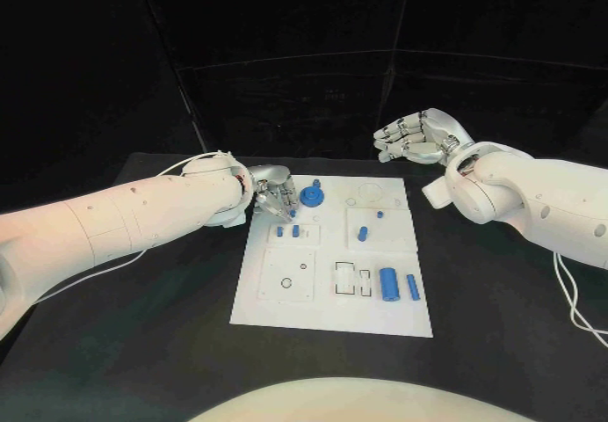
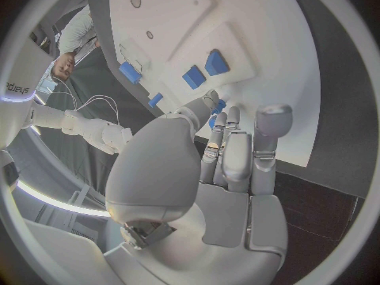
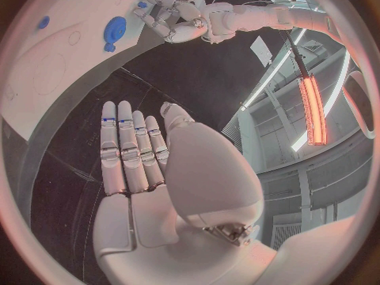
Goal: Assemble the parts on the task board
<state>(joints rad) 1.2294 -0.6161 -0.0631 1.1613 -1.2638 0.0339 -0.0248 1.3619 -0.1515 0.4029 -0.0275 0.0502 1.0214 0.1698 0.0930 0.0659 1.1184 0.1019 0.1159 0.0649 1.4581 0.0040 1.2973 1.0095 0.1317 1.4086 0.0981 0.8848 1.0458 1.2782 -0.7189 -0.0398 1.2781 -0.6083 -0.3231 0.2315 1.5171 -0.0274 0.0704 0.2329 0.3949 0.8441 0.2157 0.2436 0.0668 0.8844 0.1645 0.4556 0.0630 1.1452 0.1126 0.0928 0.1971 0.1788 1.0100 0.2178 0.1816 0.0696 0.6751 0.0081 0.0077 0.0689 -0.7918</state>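
Fingers of the silver left hand (image 1: pixel 271 195) bend down over a small blue part (image 1: pixel 292 212) on the flat white task board (image 1: pixel 332 308); whether they grip it, I cannot tell. Left wrist view: fingertips (image 2: pixel 218 118) touch blue. Right wrist view: the silver right hand (image 3: pixel 142 164) is half-curled, empty, away from the board. Next, I think, pinch and lift carefully.

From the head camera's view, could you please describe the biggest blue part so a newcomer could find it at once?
Start at the white task board in the middle of the black table. Near its edge closest to the robot, on the right, two blue cylinders lie side by side; the one meant is the large blue cylinder, clearly thicker than the slim cylinder to its right.
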